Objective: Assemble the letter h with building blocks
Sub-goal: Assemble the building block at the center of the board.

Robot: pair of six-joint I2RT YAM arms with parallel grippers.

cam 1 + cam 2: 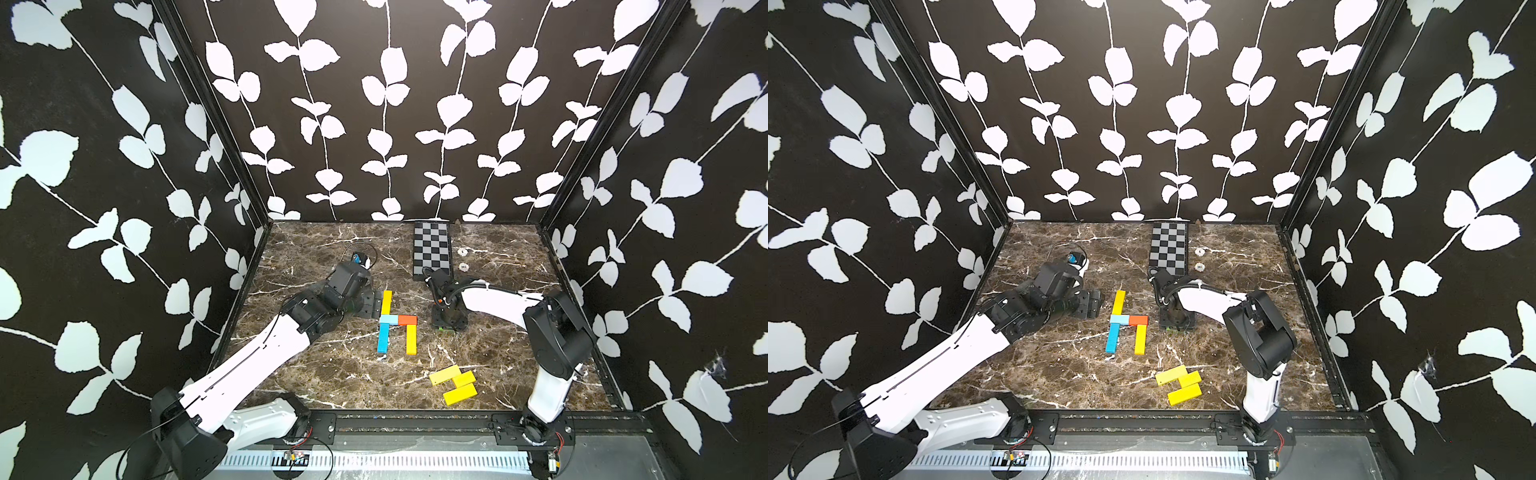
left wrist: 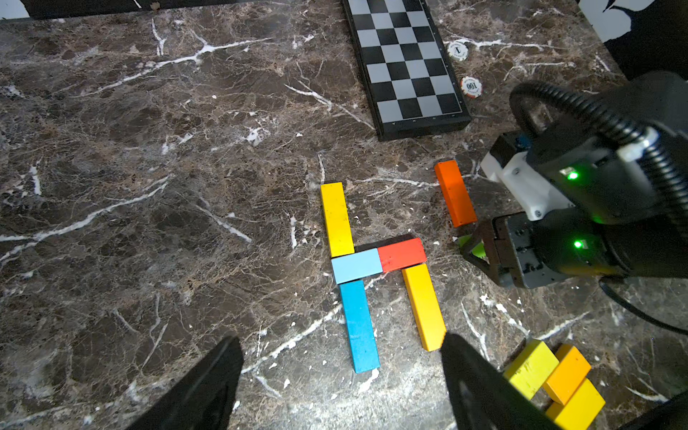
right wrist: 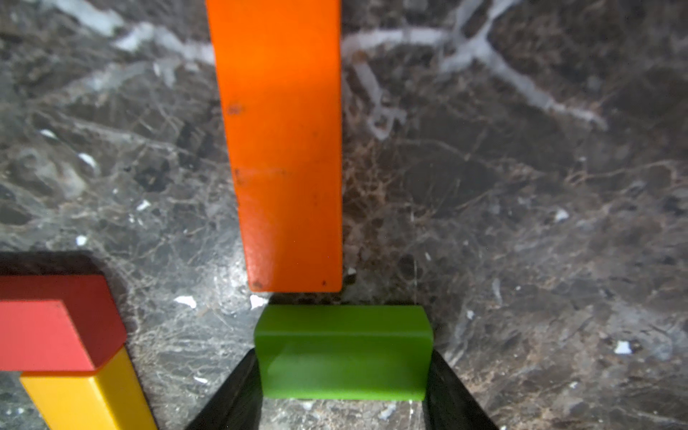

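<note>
Five building blocks lie flat in an h-like figure: a long yellow block (image 1: 387, 302), a short light blue block (image 1: 389, 319), a short red-orange block (image 1: 407, 320), a long blue block (image 1: 383, 338) and a second long yellow block (image 1: 411, 339). My right gripper (image 3: 342, 357) points down just right of the figure, shut on a short green block (image 3: 342, 350) that is low at the table. A long orange block (image 3: 283, 149) lies right behind the green one. My left gripper (image 2: 340, 342) hovers open at the figure's left side, holding nothing.
Three yellowish blocks (image 1: 453, 384) lie bunched at the front right. A black-and-grey checkered board (image 1: 432, 249) lies at the back, with two poker chips (image 1: 462, 252) beside it. Patterned walls close in the back and both sides of the marble table (image 1: 316, 374).
</note>
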